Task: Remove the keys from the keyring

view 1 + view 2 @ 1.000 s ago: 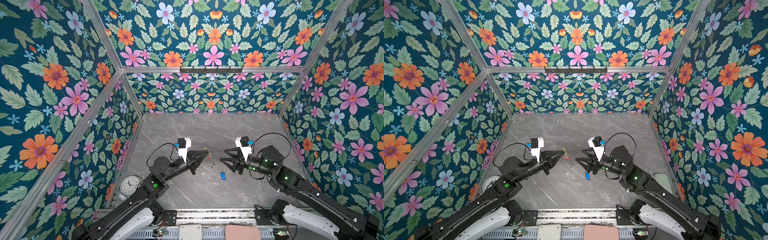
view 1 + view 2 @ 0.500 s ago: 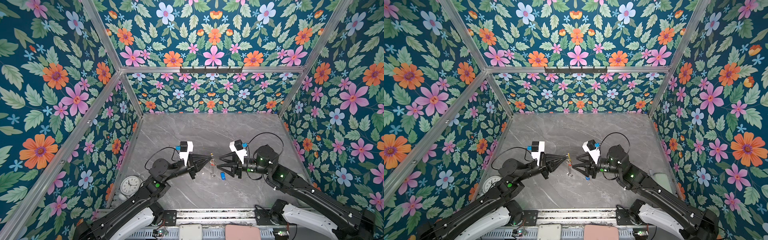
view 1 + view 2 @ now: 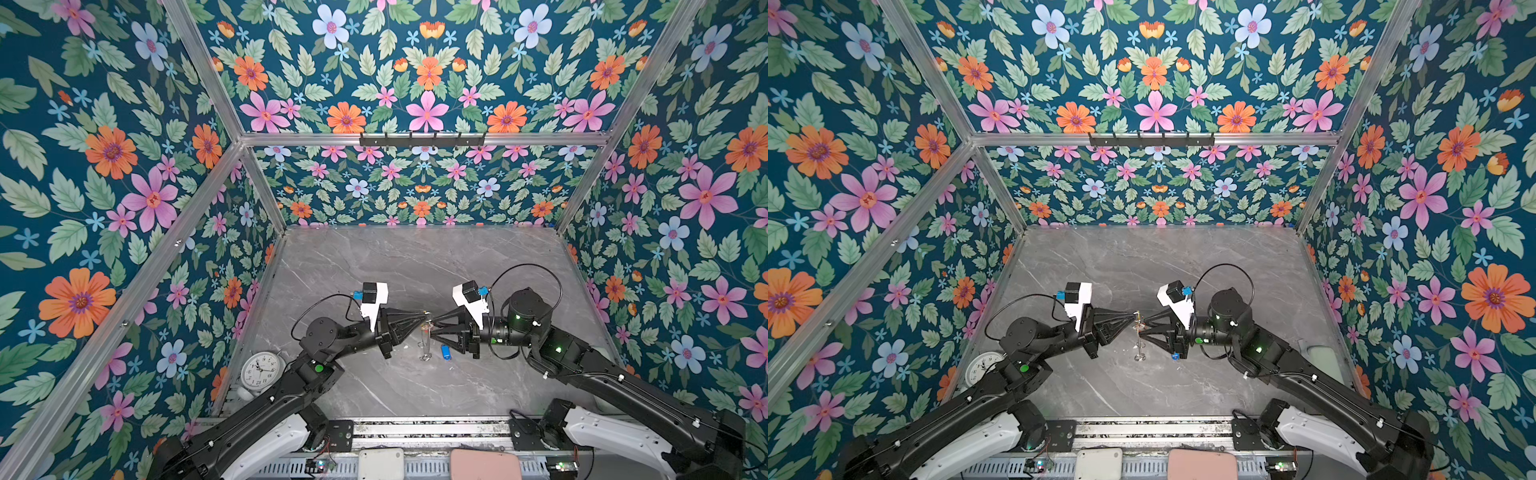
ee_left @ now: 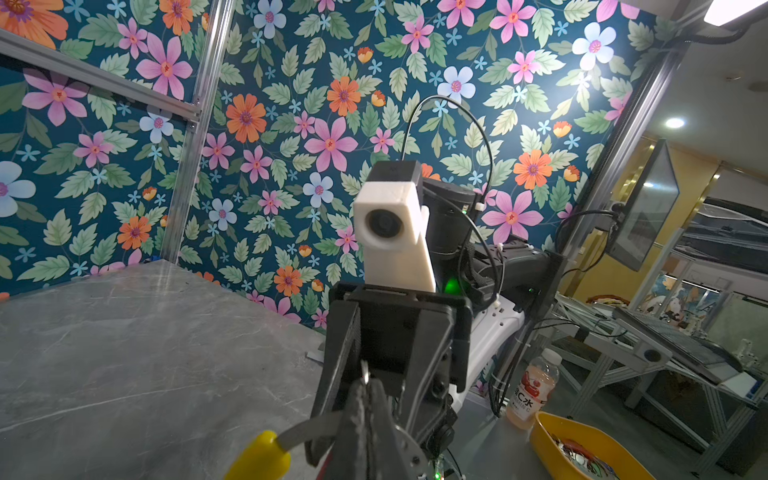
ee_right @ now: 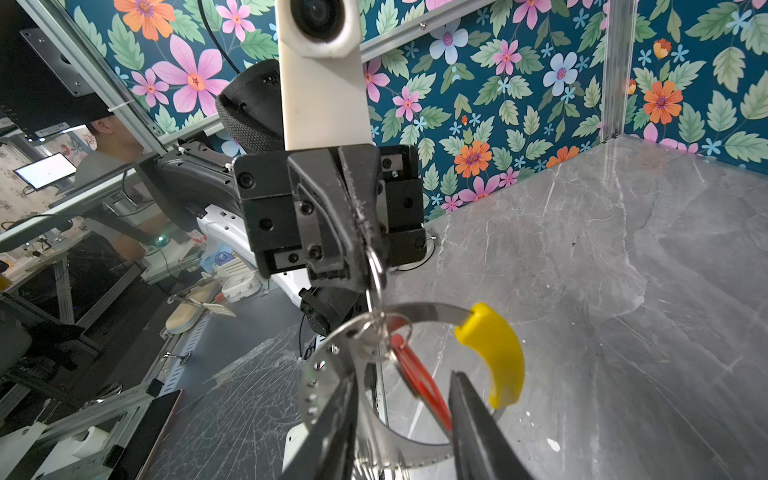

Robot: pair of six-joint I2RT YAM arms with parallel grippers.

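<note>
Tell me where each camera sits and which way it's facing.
Top view: high over the front edge, looking down at the table; left gripper and right gripper show, nose to nose.
Top view: alongside, same aim, same grippers.
Left wrist: rides behind the left gripper, facing the right gripper; own fingers show.
Right wrist: rides behind the right gripper, facing the left gripper; own fingers show.
Shared: both wrist views catch the keyring and its yellow sleeve.

One keyring (image 5: 424,311), one clock (image 3: 260,369), one bottle (image 4: 534,390), one yellow bin (image 4: 542,444); apparently two keys, one blue-tagged key (image 3: 446,352) and one red-tagged key (image 5: 419,386).
</note>
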